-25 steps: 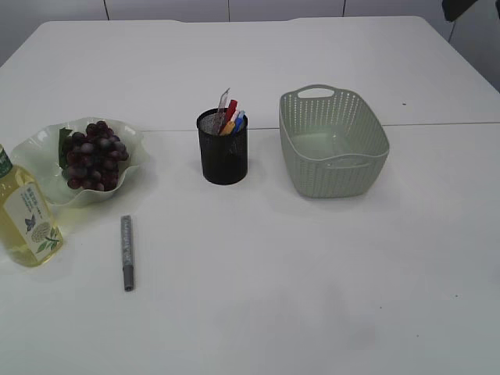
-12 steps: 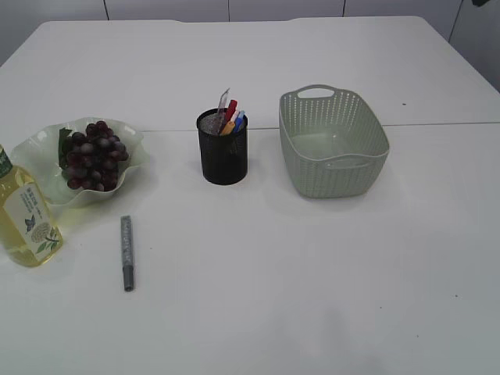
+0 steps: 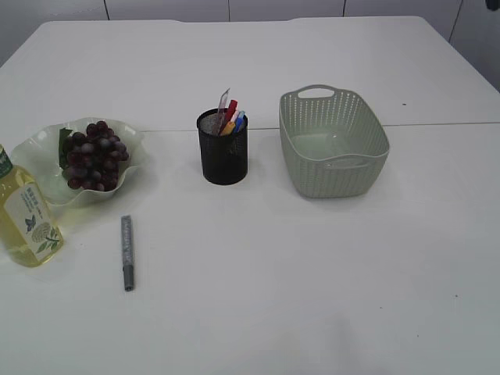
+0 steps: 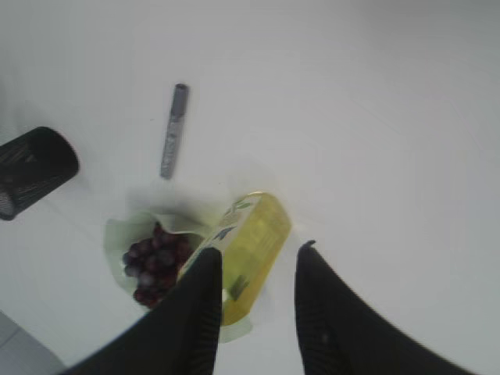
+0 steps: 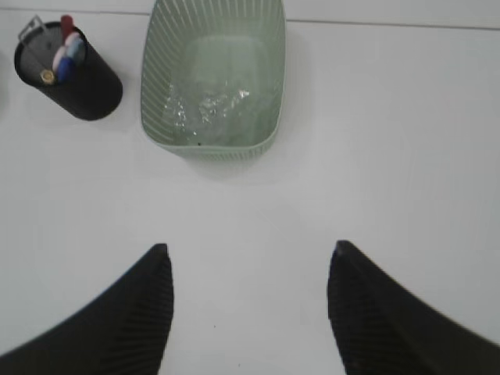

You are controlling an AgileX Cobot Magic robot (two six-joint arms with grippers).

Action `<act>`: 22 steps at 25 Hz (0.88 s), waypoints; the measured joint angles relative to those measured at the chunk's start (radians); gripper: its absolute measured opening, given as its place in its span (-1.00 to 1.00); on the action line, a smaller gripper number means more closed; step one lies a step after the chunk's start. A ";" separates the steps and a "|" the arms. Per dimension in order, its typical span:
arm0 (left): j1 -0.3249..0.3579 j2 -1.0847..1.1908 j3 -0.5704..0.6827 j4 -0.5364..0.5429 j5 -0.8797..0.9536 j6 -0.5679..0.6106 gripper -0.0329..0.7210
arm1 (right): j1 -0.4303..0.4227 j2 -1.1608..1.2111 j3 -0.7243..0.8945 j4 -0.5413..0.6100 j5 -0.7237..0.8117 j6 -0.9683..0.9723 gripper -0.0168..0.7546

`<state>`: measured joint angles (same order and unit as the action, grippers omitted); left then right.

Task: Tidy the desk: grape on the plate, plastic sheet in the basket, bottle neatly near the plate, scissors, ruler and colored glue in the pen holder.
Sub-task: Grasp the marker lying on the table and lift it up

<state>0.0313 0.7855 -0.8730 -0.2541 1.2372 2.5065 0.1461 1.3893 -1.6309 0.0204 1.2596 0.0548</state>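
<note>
The dark grape (image 3: 94, 156) bunch lies on the pale green wavy plate (image 3: 39, 144). A yellow bottle (image 3: 27, 223) stands upright just in front of the plate, at the table's left edge. A grey glue pen (image 3: 126, 251) lies flat on the table. The black mesh pen holder (image 3: 223, 156) holds several coloured items and a pale ruler-like strip (image 3: 223, 101); I cannot pick out the scissors. A clear plastic sheet (image 5: 215, 101) lies inside the green basket (image 5: 211, 148). My left gripper (image 4: 258, 250) hangs open high above the bottle (image 4: 254, 234). My right gripper (image 5: 250, 248) is open over bare table.
The basket (image 3: 336, 176) stands right of the pen holder. The left wrist view shows the grapes (image 4: 155, 262), the glue pen (image 4: 173, 130) and the pen holder (image 4: 35, 168) far below. Only a small dark piece of an arm shows in the exterior view.
A dark piece of arm at the exterior view's top right corner has drawn mostly out of the picture. Nothing on the table has moved.
</note>
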 joint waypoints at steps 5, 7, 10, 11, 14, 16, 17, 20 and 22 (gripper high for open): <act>0.000 0.086 -0.100 -0.029 0.000 0.037 -0.28 | 0.000 -0.004 0.100 0.022 0.000 0.011 0.23; 0.000 0.128 -0.126 -0.030 0.000 0.048 -0.28 | 0.000 -0.004 0.118 0.028 0.000 0.011 0.23; 0.000 0.193 -0.162 -0.031 0.000 0.075 -0.28 | 0.000 -0.008 0.127 0.028 0.000 0.015 0.23; 0.000 0.215 -0.174 -0.031 0.000 0.089 -0.28 | 0.000 -0.015 0.129 0.028 0.000 0.015 0.23; -0.010 0.270 -0.206 -0.031 0.000 0.118 -0.28 | 0.000 -0.043 0.129 0.027 0.000 0.021 0.23; -0.038 0.302 -0.223 -0.029 0.000 0.122 -0.28 | 0.000 -0.067 0.129 0.020 0.000 0.022 0.23; -0.051 0.312 -0.230 -0.029 0.000 0.122 -0.28 | 0.000 -0.078 0.129 0.016 0.000 0.022 0.23; -0.098 0.338 -0.232 -0.029 0.000 0.122 -0.28 | 0.000 -0.107 0.129 -0.003 0.000 0.023 0.23; -0.127 0.354 -0.232 -0.025 0.000 0.117 -0.28 | 0.000 -0.126 0.129 -0.007 0.000 0.023 0.23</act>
<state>-0.0956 1.1393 -1.1048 -0.2793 1.2372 2.6231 0.1461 1.2635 -1.5017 0.0133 1.2596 0.0781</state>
